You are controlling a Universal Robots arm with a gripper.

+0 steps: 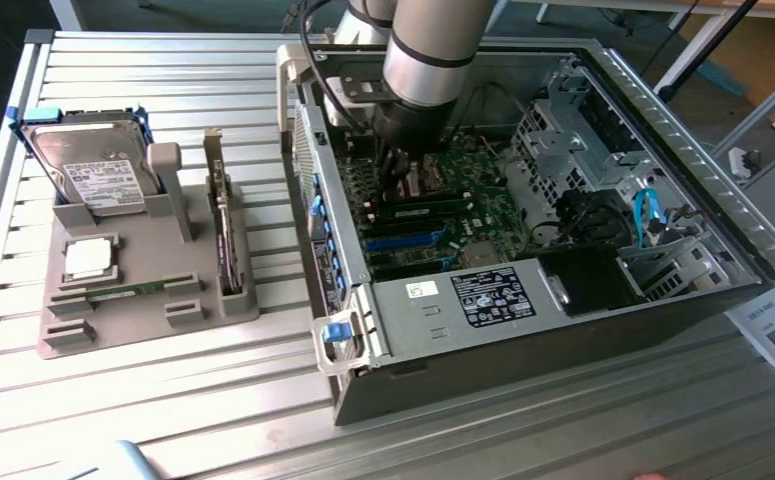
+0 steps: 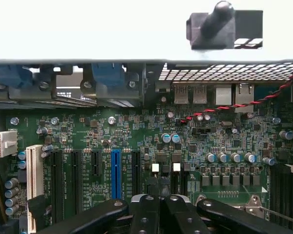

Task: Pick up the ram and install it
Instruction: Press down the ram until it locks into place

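Hand (image 1: 407,185) (image 2: 158,214) inside computer case (image 1: 494,345), low over motherboard (image 2: 136,131). Grip state: cannot tell, nor whether anything held. Ram (image 1: 134,290) flat in grey holder (image 1: 120,330) on bench (image 1: 160,410), well apart from hand, outside case. Judged: pick-up and install both pending.

This is a workshop or robotics lab for putting computers together. An opened computer case (image 1: 547,200) lies on a slatted metal table (image 1: 160,400), a grey holder (image 1: 134,290) beside it presents a hard drive (image 1: 94,175) and other parts, and a robot arm (image 1: 434,45) reaches in over the green motherboard (image 2: 136,141).
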